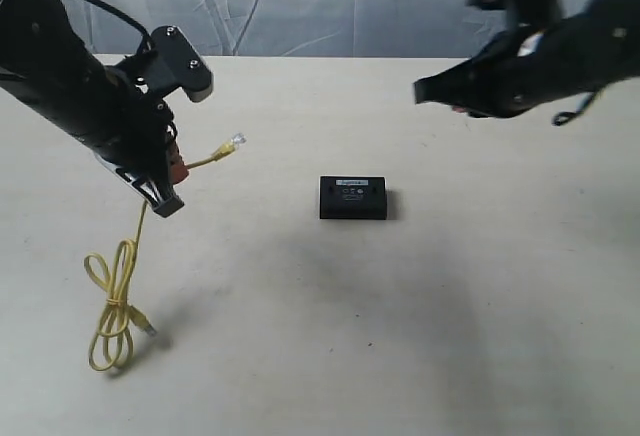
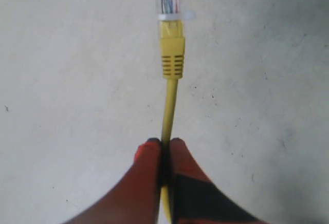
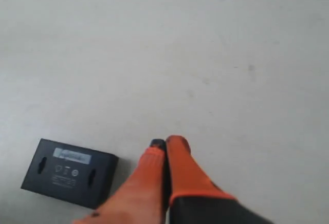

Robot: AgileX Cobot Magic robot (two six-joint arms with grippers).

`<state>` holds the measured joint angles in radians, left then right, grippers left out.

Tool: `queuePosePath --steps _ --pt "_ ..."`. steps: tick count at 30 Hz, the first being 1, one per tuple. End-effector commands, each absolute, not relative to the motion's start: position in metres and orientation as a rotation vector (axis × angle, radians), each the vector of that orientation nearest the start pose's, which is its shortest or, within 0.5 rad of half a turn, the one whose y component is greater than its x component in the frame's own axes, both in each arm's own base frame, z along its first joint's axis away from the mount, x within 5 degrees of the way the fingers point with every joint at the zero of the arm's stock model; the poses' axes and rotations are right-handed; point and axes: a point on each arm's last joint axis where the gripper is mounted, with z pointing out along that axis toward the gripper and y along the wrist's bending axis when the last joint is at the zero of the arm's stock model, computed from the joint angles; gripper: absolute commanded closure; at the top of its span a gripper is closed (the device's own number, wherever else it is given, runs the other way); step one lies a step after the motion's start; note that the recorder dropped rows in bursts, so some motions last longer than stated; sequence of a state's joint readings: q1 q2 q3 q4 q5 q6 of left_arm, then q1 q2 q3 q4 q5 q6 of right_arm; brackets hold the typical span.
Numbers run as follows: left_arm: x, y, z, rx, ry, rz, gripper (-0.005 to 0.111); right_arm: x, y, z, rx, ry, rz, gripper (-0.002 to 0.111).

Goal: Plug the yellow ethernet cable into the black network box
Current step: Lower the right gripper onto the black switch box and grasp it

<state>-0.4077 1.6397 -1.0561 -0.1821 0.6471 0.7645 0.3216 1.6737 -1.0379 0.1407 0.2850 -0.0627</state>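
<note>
My left gripper (image 1: 176, 168) (image 2: 164, 143) is shut on the yellow ethernet cable (image 1: 128, 256) (image 2: 170, 106), a short way behind its clear plug (image 1: 236, 143) (image 2: 171, 0). That plug sticks out in the air toward the black network box (image 1: 352, 197) (image 3: 69, 171), still well apart from it. The cable's remaining length hangs down to a bundled loop (image 1: 110, 311) lying on the table, with the second plug (image 1: 148, 328) beside it. High at the right, my right gripper (image 1: 420, 90) (image 3: 165, 143) hangs shut and empty above the table, up and to the right of the box.
A pale beige table (image 1: 480, 306) carries everything. A crinkled grey-white backdrop (image 1: 330, 1) runs along its far edge. Only the box and the cable loop rest on the table.
</note>
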Motion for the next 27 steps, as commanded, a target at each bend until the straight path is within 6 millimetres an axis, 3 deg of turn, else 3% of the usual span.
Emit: queuePosePath --steps 1,6,11,19,27 --pt "0.298 -0.138 0.218 1.312 2.340 -0.095 0.107 0.378 0.163 0.188 -0.504 2.544 0.266 0.109" --pt "0.298 -0.138 0.218 1.299 2.340 -0.106 0.107 0.410 0.195 0.171 -0.639 2.626 0.468 0.109" --pt "0.300 -0.139 0.219 1.288 2.329 -0.103 0.107 0.419 0.211 0.156 -0.682 2.643 0.512 0.109" --pt "0.300 -0.140 0.219 1.268 2.333 -0.121 0.107 0.414 0.211 0.135 -0.771 2.723 0.488 0.109" --pt "0.301 -0.140 0.220 1.253 2.321 -0.121 0.107 0.405 0.193 0.135 -0.900 2.859 0.349 0.109"
